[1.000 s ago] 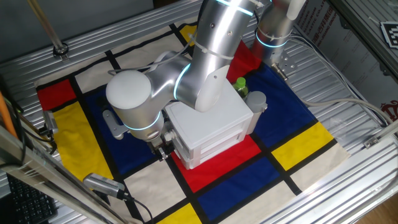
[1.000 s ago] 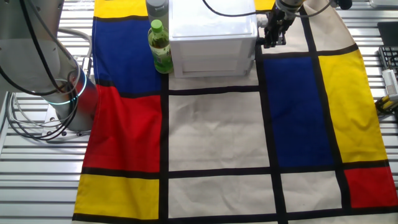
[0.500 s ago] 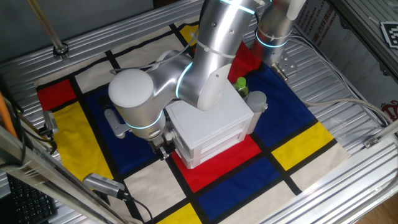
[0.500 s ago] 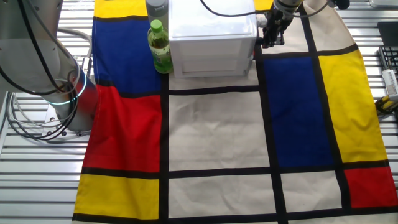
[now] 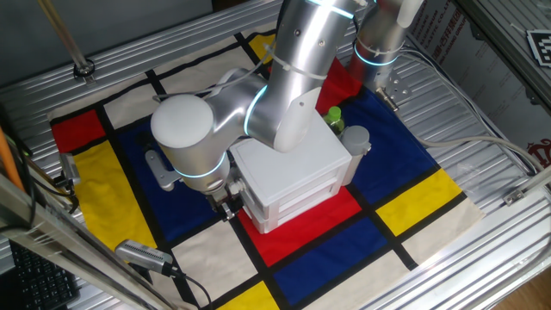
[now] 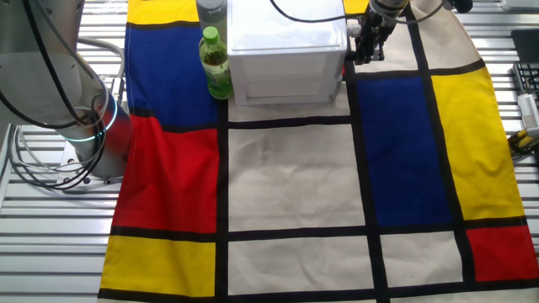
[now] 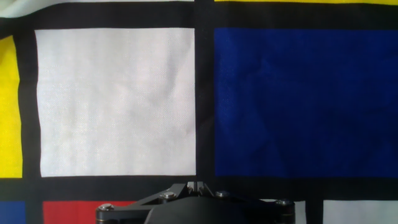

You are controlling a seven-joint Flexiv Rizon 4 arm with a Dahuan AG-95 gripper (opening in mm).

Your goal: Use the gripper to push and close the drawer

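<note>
The drawer [image 5: 297,200] sits in the white cabinet [image 6: 286,38] on the far side of the cloth [image 6: 290,177], looking nearly flush. Light, stiff plastic; press its flat front. The gripper [image 6: 364,49] hangs beside the cabinet's right corner, fingers pinched together.

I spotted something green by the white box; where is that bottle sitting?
In the other fixed view the green bottle stands upright on the blue patch, right beside the white cabinet, on the side opposite the end effector.
</note>
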